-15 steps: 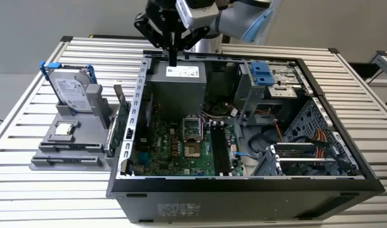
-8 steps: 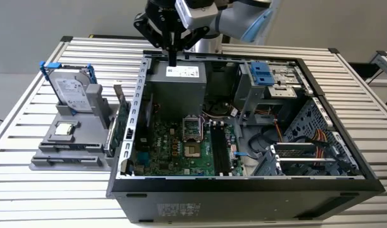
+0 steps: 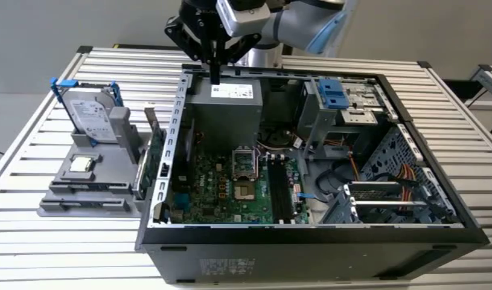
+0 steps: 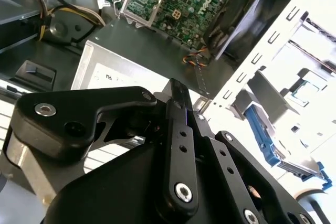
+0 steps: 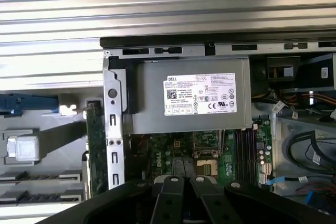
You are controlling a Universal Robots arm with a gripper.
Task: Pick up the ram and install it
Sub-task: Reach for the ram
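The ram is in the long low holders at the front of the grey stand, to the left of the open computer case. The first wrist view shows the ram at the lower left. My gripper hangs above the case's back edge, over the grey power supply, well apart from the ram. Its black fingers are shut together and hold nothing. The gripper also shows in the first wrist view.
On the stand sit a silver hard drive in a blue bracket and a small square processor chip. Inside the case lie the green motherboard, black memory slots, cables and a drive cage. All rests on a slatted metal table.
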